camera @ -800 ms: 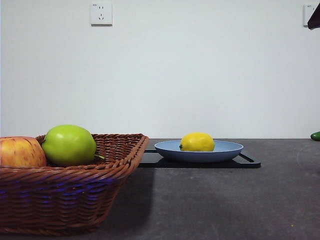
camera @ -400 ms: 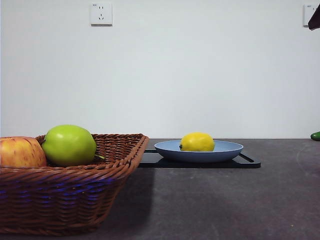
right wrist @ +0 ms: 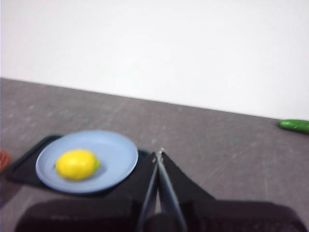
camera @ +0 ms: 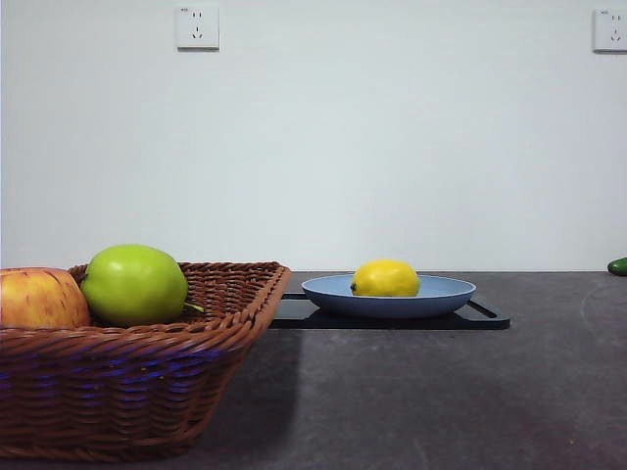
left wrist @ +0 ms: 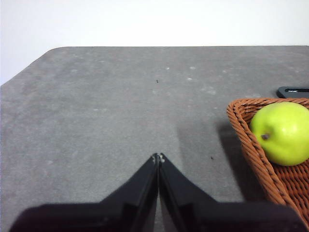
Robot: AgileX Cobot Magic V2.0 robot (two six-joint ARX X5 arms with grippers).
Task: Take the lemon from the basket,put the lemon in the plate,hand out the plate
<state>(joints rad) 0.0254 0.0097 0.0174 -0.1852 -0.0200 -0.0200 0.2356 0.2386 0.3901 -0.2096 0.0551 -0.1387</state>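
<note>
the lemon [camera: 386, 278] sits in the light blue plate [camera: 446, 293], which rests on a flat black tray [camera: 487, 317] toward the back of the grey table [camera: 441, 392]. in the right wrist view the lemon [right wrist: 77, 164] lies left of the plate's [right wrist: 116, 154] centre, apart from the right gripper [right wrist: 159, 153], whose two black jaws are pressed together, tips meeting, holding nothing, just beside the plate's rim. a second ago a dark tip showed at the top right corner of the front view; now that corner shows only the white wall and a socket [camera: 609, 29]. lemon, plate and tray lie as they did then. the wicker basket [camera: 137, 382] stands in the near left of the front view with a green apple [camera: 134, 284] and a red-yellow apple [camera: 39, 298] inside. the left gripper [left wrist: 158, 156] hangs over bare table beside the basket [left wrist: 251, 145], its jaws likewise closed on nothing. a green object [camera: 618, 265] lies at the far right edge.
</note>
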